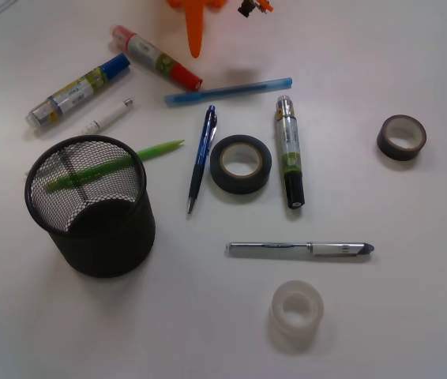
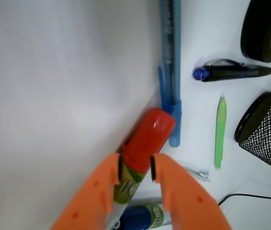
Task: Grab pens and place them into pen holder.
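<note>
My orange gripper [image 1: 195, 46] hangs over the far edge of the table, its jaws open by a narrow gap and holding nothing. In the wrist view the gripper [image 2: 136, 167] frames a red-capped marker [image 2: 142, 143] lying below it. The black mesh pen holder [image 1: 89, 207] stands at the near left. Behind it on the table lies the lime-green pen [image 1: 156, 150], also seen beside the holder [image 2: 267, 132] as the green pen [image 2: 220, 132]. A short white pen [image 1: 109, 117], a light-blue stick pen [image 1: 227, 91], a dark-blue clicker [image 1: 202, 158] and a silver-and-white pen [image 1: 298, 249] lie loose.
Thick markers lie among the pens: red-capped [image 1: 156, 57], blue-capped [image 1: 77, 91] and black-capped [image 1: 288, 150]. A black tape roll [image 1: 241, 163] sits mid-table, a dark roll [image 1: 402, 136] at the right, a clear roll [image 1: 295, 314] near the front. A black cable [image 2: 250, 195] runs by the holder.
</note>
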Controlling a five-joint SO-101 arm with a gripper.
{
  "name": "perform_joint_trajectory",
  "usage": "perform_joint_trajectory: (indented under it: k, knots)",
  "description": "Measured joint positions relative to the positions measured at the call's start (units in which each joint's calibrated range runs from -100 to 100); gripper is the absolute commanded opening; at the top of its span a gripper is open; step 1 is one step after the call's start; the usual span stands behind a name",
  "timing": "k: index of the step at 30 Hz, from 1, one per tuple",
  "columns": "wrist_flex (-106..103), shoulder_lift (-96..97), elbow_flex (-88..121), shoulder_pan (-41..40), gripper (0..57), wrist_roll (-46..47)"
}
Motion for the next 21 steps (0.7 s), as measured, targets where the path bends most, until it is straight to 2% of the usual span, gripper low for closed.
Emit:
perform_joint_trajectory:
  k: [5,21]
  knots:
    - [0.0,-0.1,-0.4,0.0,7.0,-2.7]
    - [0.1,0.0,-0.5,-0.1,7.6,-1.3]
